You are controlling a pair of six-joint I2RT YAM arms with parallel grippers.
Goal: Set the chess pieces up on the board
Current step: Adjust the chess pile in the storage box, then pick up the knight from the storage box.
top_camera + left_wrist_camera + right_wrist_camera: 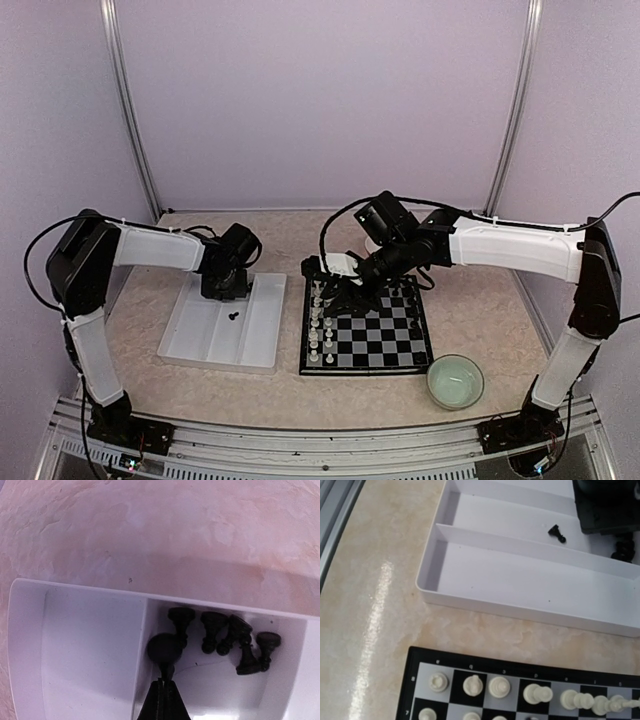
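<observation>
My left gripper (165, 680) is down in the white partitioned tray (90, 645), shut on the thin top of a black chess piece (164, 650) whose round base faces the wrist camera. Several more black pieces (235, 637) lie in the same compartment at its far wall. From above, the left gripper (225, 287) hangs over the tray's far end. The board (385, 340) has white pieces (318, 322) in its two left columns. My right gripper (352, 288) hovers over the board's far left part; its jaws are out of its wrist view and too dark from above.
A lone black piece (556, 532) lies in the tray's middle compartment (510, 517). A pale green bowl (455, 381) stands near the board's front right corner. Bare tabletop (485, 625) separates the tray from the board's black border (470, 657).
</observation>
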